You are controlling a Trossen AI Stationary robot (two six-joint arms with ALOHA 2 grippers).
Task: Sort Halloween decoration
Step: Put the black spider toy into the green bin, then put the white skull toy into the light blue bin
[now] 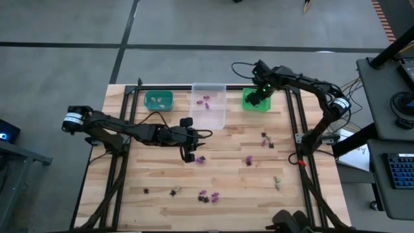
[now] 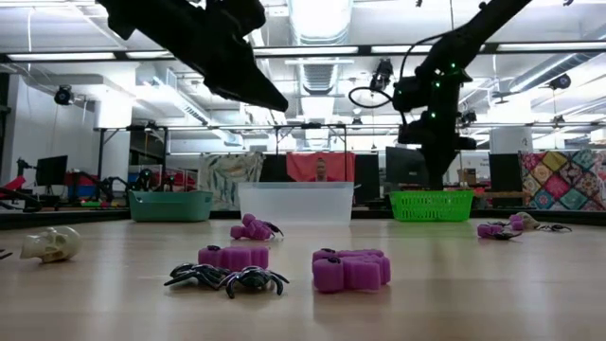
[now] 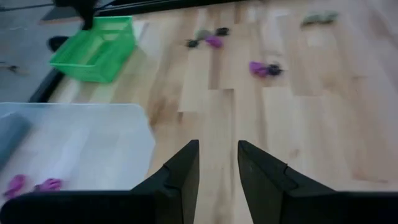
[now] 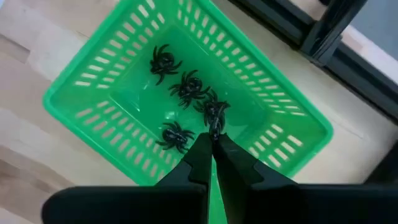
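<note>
Overhead, my right claw (image 1: 258,97) hangs over the green bin (image 1: 256,101); my left claw (image 1: 188,153) hovers empty, parted, near a purple trinket (image 1: 200,159) on the tabletop (image 1: 233,188). Low down, spiders (image 2: 227,278) lie in front. At my right wrist, my claw pinches one spider (image 4: 213,114) above three others inside.

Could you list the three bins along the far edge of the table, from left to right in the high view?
Teal bin → clear bin → green bin, with the right gripper above it.
</note>
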